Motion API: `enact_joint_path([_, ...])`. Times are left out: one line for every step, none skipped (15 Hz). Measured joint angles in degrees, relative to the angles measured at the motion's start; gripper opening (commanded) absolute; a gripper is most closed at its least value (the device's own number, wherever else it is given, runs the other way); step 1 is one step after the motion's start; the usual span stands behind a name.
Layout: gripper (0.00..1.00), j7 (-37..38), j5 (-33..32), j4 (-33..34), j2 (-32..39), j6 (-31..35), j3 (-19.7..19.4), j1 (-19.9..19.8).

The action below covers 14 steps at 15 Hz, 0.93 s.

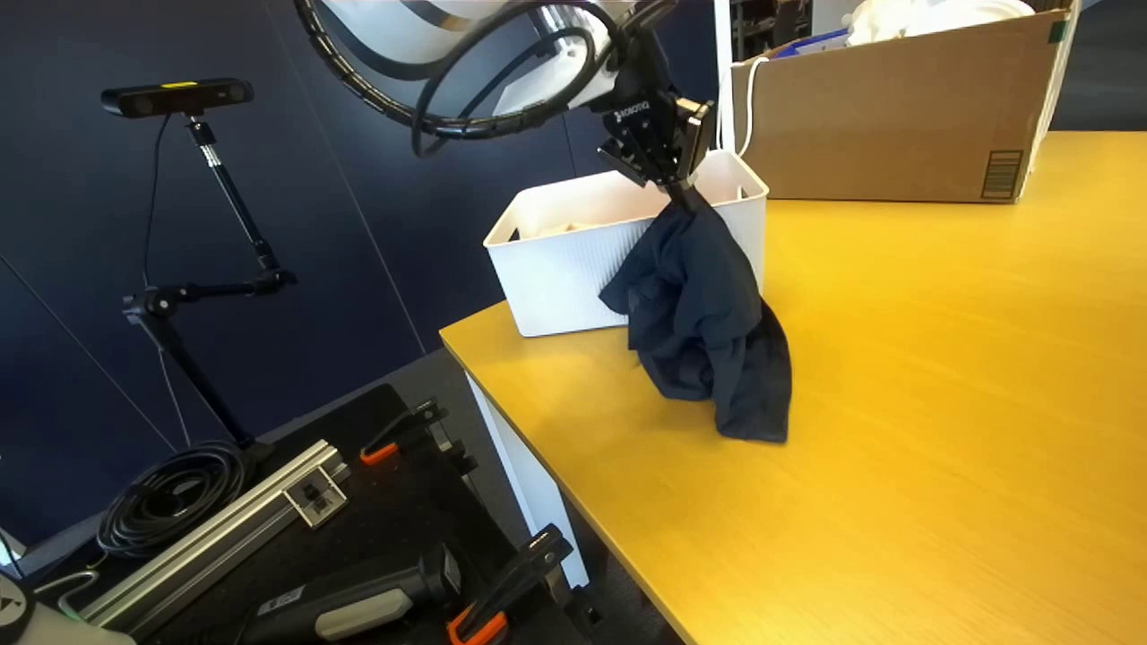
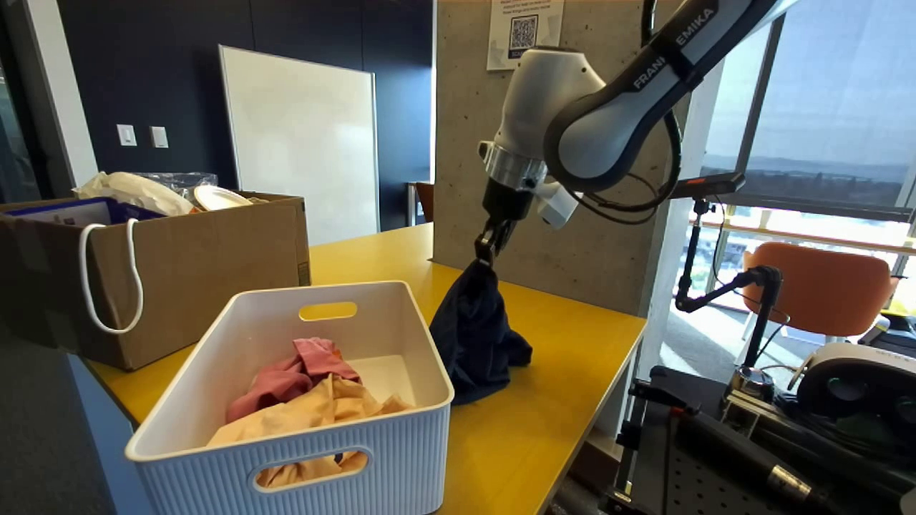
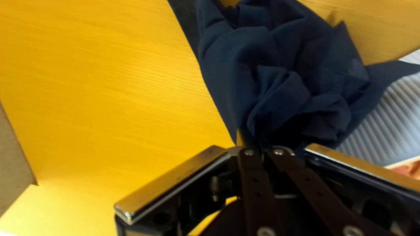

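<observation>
My gripper (image 1: pixel 685 195) is shut on a dark navy cloth (image 1: pixel 703 305) and pinches it at its top. The gripper (image 2: pixel 484 259) and the hanging cloth (image 2: pixel 474 336) also show beside a white ribbed bin (image 2: pixel 411 458). In the wrist view the jaws (image 3: pixel 255 142) are closed and the bunched cloth (image 3: pixel 282 75) spreads beyond them. The cloth hangs outside the bin (image 1: pixel 564 282), in front of its side wall. Its lower end touches the yellow table (image 1: pixel 941 376). Inside the bin lie a pink cloth (image 2: pixel 275 386) and a peach cloth (image 2: pixel 308 415).
A cardboard box (image 1: pixel 887 121) with a white cord handle stands near the bin on the table; it also shows in an exterior view (image 2: pixel 215 279). A concrete pillar (image 2: pixel 551 179) stands at the table's edge. A black cart with a camera arm (image 1: pixel 215 161) is beside the table.
</observation>
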Motion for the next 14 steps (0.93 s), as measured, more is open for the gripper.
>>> enact_joint_path([0.01,0.4,-0.8,-1.4,-1.8,-0.1,-1.3,-1.1])
enact_joint_path([0.01,0.6,-1.5,-2.6,-3.5,-0.1,-2.7,-2.6])
enact_joint_path([0.01,0.6,-2.0,-3.6,-4.8,0.0,-3.9,-4.4])
enact_joint_path([0.01,0.5,-2.5,-4.1,-5.8,0.2,-5.1,-6.4])
enact_joint_path([0.01,0.4,-2.8,-4.3,-6.5,0.4,-6.1,-8.3])
enact_joint_path([0.01,0.4,-2.9,-4.2,-6.9,0.6,-7.0,-10.0])
enact_joint_path([0.01,0.4,-2.9,-3.8,-7.0,0.7,-7.8,-11.6])
enact_joint_path([0.01,0.4,-3.0,-3.2,-7.1,0.8,-8.5,-12.9])
enact_joint_path([0.01,0.5,-3.2,-2.5,-7.0,0.8,-9.2,-14.1])
enact_joint_path([0.01,0.8,-3.5,-1.7,-7.0,0.9,-9.8,-15.1])
enact_joint_path([0.01,1.1,-3.7,-0.9,-7.0,0.9,-10.3,-15.8])
enact_joint_path([0.01,1.4,-3.7,0.1,-6.9,1.0,-10.7,-16.4])
enact_joint_path([0.01,1.9,-3.7,1.0,-6.9,1.2,-10.9,-16.8])
enact_joint_path([0.01,2.6,-3.7,1.9,-6.9,1.5,-11.1,-17.2])
